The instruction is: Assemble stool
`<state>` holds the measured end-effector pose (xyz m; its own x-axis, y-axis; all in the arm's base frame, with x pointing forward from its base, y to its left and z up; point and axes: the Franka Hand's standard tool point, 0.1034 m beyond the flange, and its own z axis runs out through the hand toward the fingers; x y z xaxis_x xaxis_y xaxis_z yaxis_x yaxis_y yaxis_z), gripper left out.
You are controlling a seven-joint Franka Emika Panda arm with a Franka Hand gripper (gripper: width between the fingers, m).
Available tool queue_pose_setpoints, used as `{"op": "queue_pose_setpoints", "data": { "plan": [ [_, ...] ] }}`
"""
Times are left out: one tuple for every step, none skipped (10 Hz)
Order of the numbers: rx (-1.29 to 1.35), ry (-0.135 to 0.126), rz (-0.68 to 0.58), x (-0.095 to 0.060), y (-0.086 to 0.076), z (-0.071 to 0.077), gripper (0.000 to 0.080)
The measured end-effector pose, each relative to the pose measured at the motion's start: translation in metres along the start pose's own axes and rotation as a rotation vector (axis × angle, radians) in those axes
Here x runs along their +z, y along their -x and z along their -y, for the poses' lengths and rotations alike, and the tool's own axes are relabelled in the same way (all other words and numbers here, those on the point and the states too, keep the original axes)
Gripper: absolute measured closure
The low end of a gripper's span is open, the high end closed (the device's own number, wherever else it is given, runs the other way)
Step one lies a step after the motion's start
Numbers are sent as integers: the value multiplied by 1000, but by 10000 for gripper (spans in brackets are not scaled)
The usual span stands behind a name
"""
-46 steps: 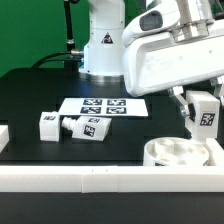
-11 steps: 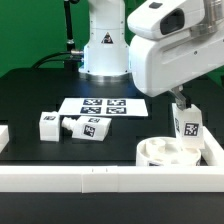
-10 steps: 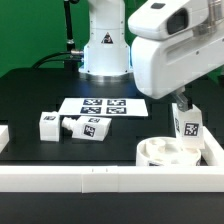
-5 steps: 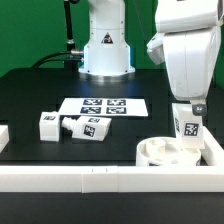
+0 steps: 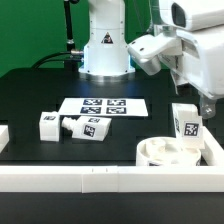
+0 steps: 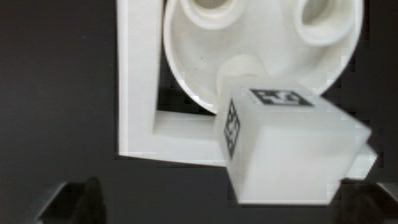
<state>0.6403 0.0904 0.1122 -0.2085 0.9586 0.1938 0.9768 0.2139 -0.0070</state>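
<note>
The round white seat (image 5: 165, 153) lies in the front right corner, sockets up; it also shows in the wrist view (image 6: 249, 45). One tagged white leg (image 5: 184, 124) stands upright in it, seen close in the wrist view (image 6: 294, 150). My gripper (image 5: 208, 103) is open, just above and behind that leg, not touching it. In the wrist view my gripper (image 6: 222, 205) has its dark fingers (image 6: 71, 200) spread wide, with nothing held. Two more legs (image 5: 50, 124) (image 5: 88, 128) lie together on the black table at the exterior view's left.
The marker board (image 5: 103, 105) lies flat behind the loose legs. White border rails run along the front (image 5: 90, 180) and the right edge (image 5: 214, 152), and the seat sits against their corner (image 6: 143, 120). The robot base (image 5: 103, 45) stands at the back.
The gripper held the leg over the seat and set it upright in it. It has now let go, and the hand has turned away from the standing leg.
</note>
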Motion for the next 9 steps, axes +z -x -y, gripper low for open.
{"op": "queue_pose_setpoints", "data": {
  "plan": [
    [14,0,0,0,0,0,151],
    [15,-1,0,1,1,0,151],
    [17,-7,-1,4,1,4,151],
    [31,-11,-2,7,1,7,151],
    [42,-11,-2,11,1,9,151],
    [44,-14,-1,15,2,13,151],
    [44,-14,-1,16,2,14,151],
    [46,-13,0,16,1,14,151],
    [64,-13,-2,16,-1,14,151]
  ]
}}
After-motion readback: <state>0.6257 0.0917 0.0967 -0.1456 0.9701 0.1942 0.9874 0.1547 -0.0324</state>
